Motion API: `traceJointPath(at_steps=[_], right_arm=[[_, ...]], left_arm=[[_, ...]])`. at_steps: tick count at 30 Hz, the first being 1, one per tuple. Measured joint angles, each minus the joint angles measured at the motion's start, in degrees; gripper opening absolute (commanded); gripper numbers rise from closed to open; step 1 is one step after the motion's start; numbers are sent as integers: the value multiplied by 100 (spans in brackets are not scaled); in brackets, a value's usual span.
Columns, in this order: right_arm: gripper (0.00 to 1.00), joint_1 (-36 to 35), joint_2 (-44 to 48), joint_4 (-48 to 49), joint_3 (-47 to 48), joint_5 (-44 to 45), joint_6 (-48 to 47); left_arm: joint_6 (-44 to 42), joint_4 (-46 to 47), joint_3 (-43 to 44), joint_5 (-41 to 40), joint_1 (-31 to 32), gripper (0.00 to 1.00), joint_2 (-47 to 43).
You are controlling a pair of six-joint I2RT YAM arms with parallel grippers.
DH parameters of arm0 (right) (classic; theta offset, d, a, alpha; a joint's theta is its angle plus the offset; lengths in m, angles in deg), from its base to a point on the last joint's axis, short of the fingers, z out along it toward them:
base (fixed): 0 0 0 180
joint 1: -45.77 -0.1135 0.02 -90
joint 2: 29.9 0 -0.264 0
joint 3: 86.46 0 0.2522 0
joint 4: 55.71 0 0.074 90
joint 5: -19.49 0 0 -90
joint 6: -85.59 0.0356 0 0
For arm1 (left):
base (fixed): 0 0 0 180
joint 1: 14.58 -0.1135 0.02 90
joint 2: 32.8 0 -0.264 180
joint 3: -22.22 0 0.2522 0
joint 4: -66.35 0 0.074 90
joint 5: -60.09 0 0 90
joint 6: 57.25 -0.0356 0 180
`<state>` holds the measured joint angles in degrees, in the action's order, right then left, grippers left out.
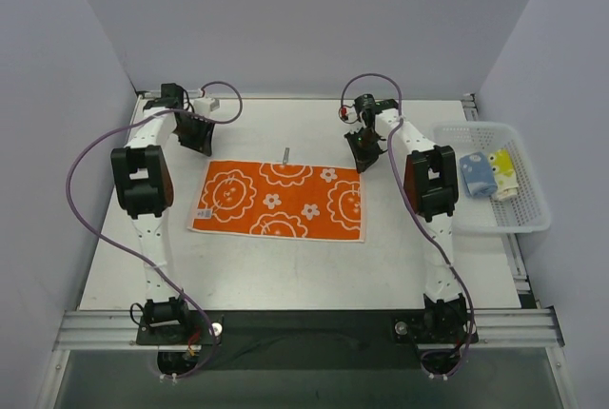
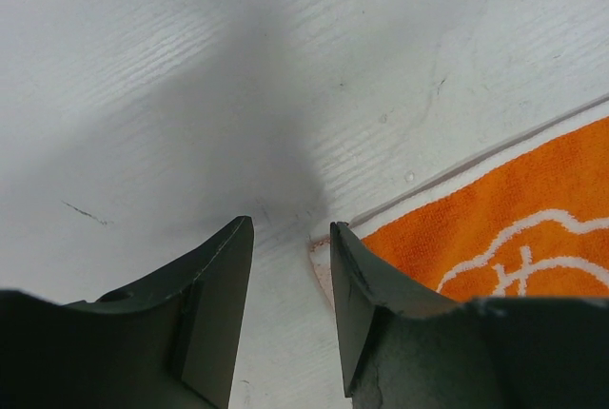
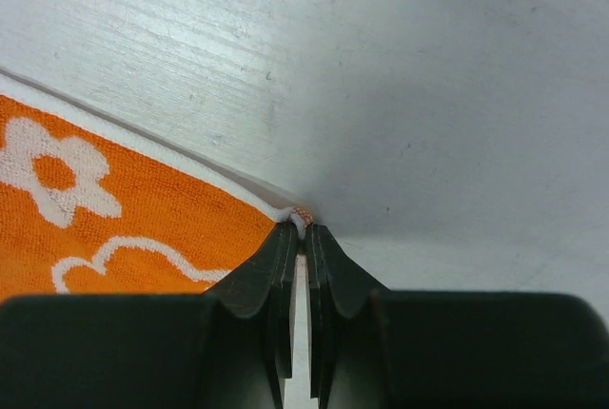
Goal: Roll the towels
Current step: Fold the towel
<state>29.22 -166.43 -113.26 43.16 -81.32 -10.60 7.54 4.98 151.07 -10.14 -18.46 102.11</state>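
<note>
While the orange flower-print cloth towel [image 1: 278,200] lies flat mid-frame, I find the right gripper [image 3: 304,236] pinching its upper-right corner. The left gripper [image 2: 288,238] stands open.

Bright orange cloth towel with white flower outlines [image 3: 143,209]: part of corner hidden between the pressed-together fingers of the right gripper [image 3: 304,228]; remainder cut off at the left edge of the right wrist view, right edge of the left wrist view. Small grey upright item [image 1: 285,154]: too small to identify.
</note>
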Motion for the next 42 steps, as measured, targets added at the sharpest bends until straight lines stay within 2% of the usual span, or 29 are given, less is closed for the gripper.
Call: traceJointPath(at_steps=[20, 28, 31, 32, 35, 42], right_arm=[[0, 7, 0, 0, 0, -15, -31], [0, 50, 0, 0, 0, -149, -116], [0, 52, 0, 0, 0, -166, -136], [0, 59, 0, 0, 0, -168, -138], [0, 79, 0, 0, 0, -201, -140], [0, 133, 0, -2, 22, -238, -155]], left_arm=[[-125, -706, 140, 116, 118, 46, 107], [-146, -785, 142, 118, 118, 30, 120], [-114, -798, 166, 118, 118, 19, 155], [-103, -809, 184, 120, 118, 10, 164], [-81, -828, 212, 118, 116, 0, 166], [-48, -887, 372, 173, 68, 0, 166]])
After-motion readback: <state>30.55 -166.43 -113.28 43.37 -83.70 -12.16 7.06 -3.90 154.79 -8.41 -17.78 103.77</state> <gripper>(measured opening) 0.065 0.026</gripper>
